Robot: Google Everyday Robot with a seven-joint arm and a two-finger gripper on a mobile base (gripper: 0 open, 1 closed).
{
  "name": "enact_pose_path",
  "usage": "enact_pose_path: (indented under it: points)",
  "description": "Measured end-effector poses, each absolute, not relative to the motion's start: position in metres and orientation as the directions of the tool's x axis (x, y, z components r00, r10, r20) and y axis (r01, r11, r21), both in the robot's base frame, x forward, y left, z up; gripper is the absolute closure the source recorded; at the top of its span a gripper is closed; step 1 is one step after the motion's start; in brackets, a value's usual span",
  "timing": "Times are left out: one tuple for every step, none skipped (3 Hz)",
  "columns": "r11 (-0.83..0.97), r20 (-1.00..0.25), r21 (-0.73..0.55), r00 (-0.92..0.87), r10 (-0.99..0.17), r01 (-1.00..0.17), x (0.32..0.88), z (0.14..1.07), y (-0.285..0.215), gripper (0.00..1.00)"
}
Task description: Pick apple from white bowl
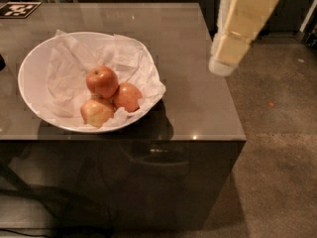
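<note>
The white bowl [30, 68] sits on the left part of a grey-brown table and is lined with crumpled white paper. Three apples lie in its near right part. The apple [102, 81], deep red with a stem dimple, rests on top of the pile. An orange-red apple [129, 97] is to its right and a paler yellowish one [96, 112] in front. My gripper [223, 63], cream-coloured, hangs in the air at the upper right, above the table's right edge. It is well to the right of the bowl and touches nothing.
The table top [188, 108] ends at a right edge near the gripper, with brown floor [277, 148] beyond. A black-and-white marker tag [19, 9] lies at the table's far left corner. A dark object [1, 62] shows at the left edge.
</note>
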State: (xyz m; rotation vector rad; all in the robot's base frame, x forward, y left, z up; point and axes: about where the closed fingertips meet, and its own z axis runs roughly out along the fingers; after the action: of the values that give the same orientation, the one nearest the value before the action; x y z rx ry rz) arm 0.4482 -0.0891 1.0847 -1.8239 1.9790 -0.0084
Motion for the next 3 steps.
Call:
enact_pose_path:
  points:
    - [0.123,-0.340,-0.345,0.002,-0.940,-0.931,0.452,1.100,-0.078,0.00]
    - [0.129,-0.354,-0.373,0.012,-0.935,-0.919,0.453,1.107,-0.075,0.00]
    - [0.111,-0.379,-0.355,0.035,-0.925,-0.928,0.475,1.091,-0.051,0.00]
